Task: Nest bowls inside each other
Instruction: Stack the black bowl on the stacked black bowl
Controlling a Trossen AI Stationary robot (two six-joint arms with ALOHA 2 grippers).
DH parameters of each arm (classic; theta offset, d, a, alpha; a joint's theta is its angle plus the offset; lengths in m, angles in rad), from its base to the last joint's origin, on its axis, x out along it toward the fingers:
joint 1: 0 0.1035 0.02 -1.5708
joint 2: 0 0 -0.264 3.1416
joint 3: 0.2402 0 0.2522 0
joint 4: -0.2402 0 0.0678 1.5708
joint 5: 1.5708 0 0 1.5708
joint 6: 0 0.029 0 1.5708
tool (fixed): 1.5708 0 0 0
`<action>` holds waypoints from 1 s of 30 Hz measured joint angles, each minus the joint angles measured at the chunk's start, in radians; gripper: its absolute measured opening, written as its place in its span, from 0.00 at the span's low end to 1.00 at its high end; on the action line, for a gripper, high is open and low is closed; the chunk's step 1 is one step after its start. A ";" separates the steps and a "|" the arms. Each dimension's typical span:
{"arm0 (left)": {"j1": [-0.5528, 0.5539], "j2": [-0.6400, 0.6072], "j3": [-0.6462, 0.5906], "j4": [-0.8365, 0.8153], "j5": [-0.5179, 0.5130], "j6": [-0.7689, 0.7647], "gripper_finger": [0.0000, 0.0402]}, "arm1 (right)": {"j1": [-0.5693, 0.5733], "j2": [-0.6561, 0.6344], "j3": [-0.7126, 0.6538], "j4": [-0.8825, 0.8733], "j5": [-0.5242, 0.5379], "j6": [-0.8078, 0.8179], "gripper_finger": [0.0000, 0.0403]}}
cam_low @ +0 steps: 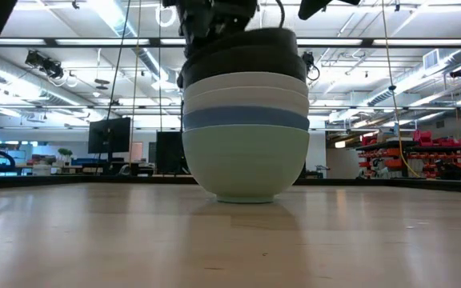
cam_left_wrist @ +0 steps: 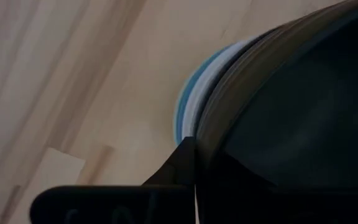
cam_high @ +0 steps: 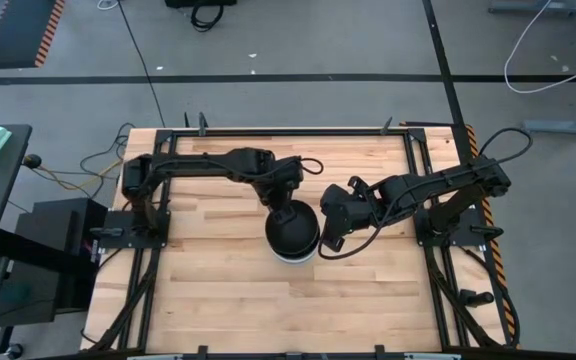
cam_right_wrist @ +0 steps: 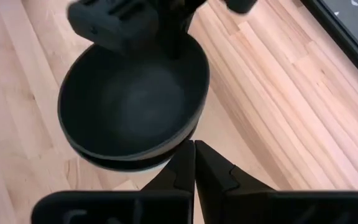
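The bowls stand nested in one stack (cam_high: 292, 235) at the table's middle. In the low view the stack (cam_low: 246, 128) reads from the bottom: pale mint green, blue, two white, two black. The mint bowl's foot rests on the table. The top black bowl (cam_right_wrist: 132, 102) sits in the black one below it, slightly tilted. My left gripper (cam_high: 284, 196) reaches over the stack's far side and is shut on the top bowl. My right gripper (cam_high: 326, 238) hovers shut just right of the stack, tips (cam_right_wrist: 194, 155) close to its rim. My left gripper holds the top black bowl by its far rim (cam_right_wrist: 169, 53), one finger inside the bowl and one finger (cam_left_wrist: 184, 158) outside. It comes slanting down from the far left. The bowl rests in the stack, a little tilted. My right gripper: whether its shut tips touch the stack, I cannot tell.
Bare wooden tabletop (cam_high: 228, 290) spreads all around the stack. Black metal rails (cam_high: 288, 131) frame the table's edges, and the arm bases stand at its left and right sides. Cables trail from both arms.
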 joint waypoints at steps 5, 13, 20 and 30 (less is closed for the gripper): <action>0.011 0.042 0.002 -0.002 0.029 0.006 0.03 | 0.000 0.000 0.000 -0.001 0.000 0.000 0.01; 0.010 0.040 0.002 -0.006 0.062 0.015 0.03 | 0.000 0.000 0.000 -0.001 0.001 -0.002 0.03; -0.003 0.039 0.049 -0.020 0.116 0.027 0.14 | 0.000 0.000 0.000 -0.001 0.001 -0.001 0.01; -0.050 0.038 0.155 -0.035 0.117 0.049 0.14 | 0.000 0.000 0.000 -0.001 0.001 0.006 0.06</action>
